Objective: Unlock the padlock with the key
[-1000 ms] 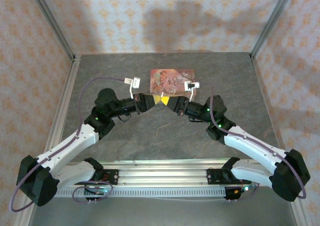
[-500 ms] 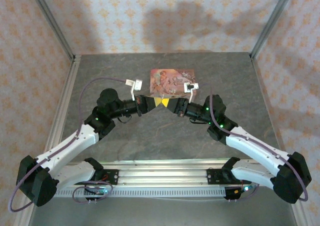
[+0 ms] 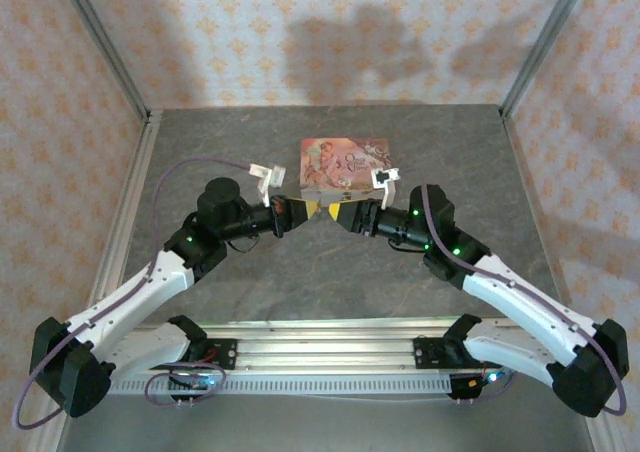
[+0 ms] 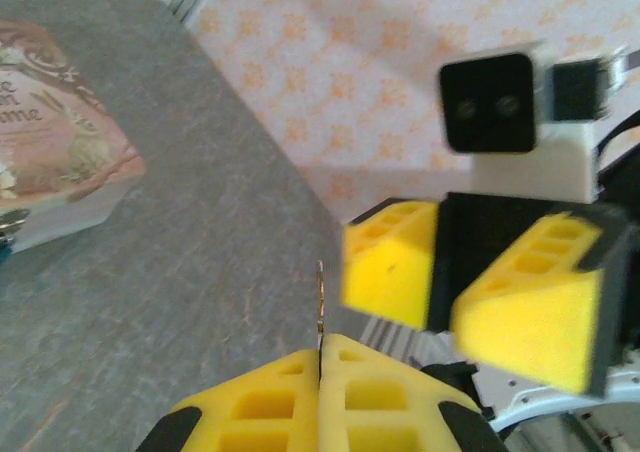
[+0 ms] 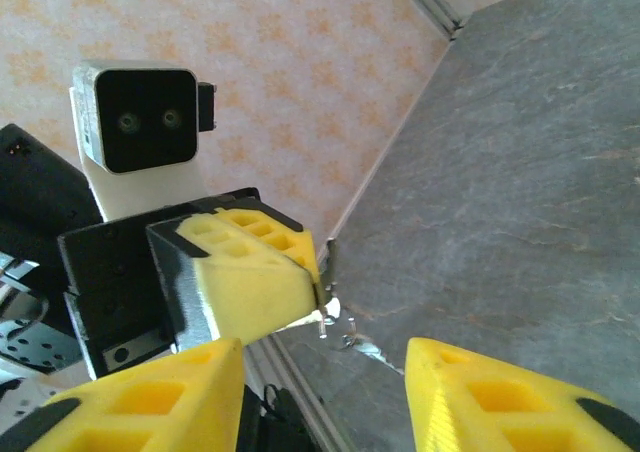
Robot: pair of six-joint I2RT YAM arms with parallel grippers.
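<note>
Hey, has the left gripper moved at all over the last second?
Yes. In the top view the left gripper has pulled back slightly toward the near edge, away from the pink tin, which has not shifted.

We worked in a lab test booth: aluminium rails [image 3: 105,47] framed wallpapered panels [image 3: 300,32] around a grey surface [image 3: 330,272].
</note>
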